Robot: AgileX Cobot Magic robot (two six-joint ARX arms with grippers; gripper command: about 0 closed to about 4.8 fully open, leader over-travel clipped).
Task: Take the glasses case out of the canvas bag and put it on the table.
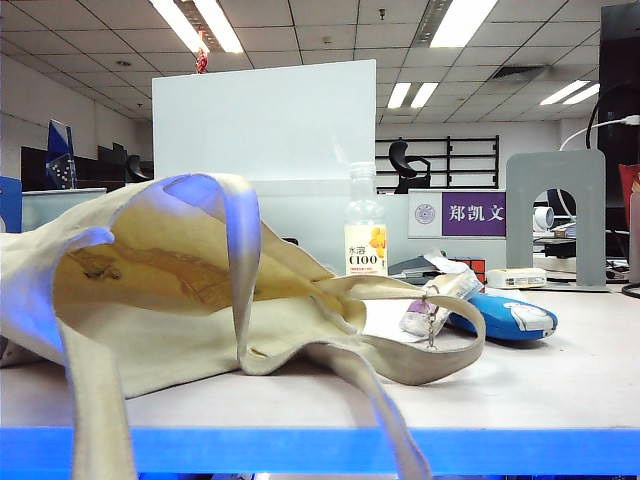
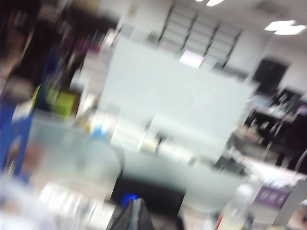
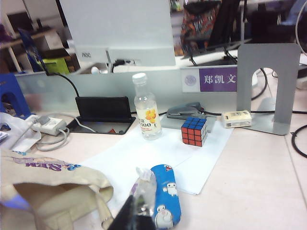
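Observation:
The blue glasses case (image 1: 510, 318) with white cartoon figures lies flat on the table (image 1: 560, 380), outside the canvas bag (image 1: 150, 290), which is slumped on its side at the left with its mouth open. In the right wrist view the glasses case (image 3: 165, 196) rests on a white sheet beside the canvas bag (image 3: 53, 191). My right gripper (image 3: 132, 206) is shut and holds nothing, raised on the near side of the case. In its own blurred view my left gripper (image 2: 136, 203) is shut, empty and aimed at the room. Neither gripper appears in the exterior view.
A crumpled plastic wrapper (image 1: 440, 300) lies against the case. Behind it stand a drink bottle (image 3: 147, 115), a Rubik's cube (image 3: 194, 130) and a grey metal bookend (image 3: 268, 81). A power strip (image 3: 48, 125) and a black stand (image 3: 103, 109) sit near the partition.

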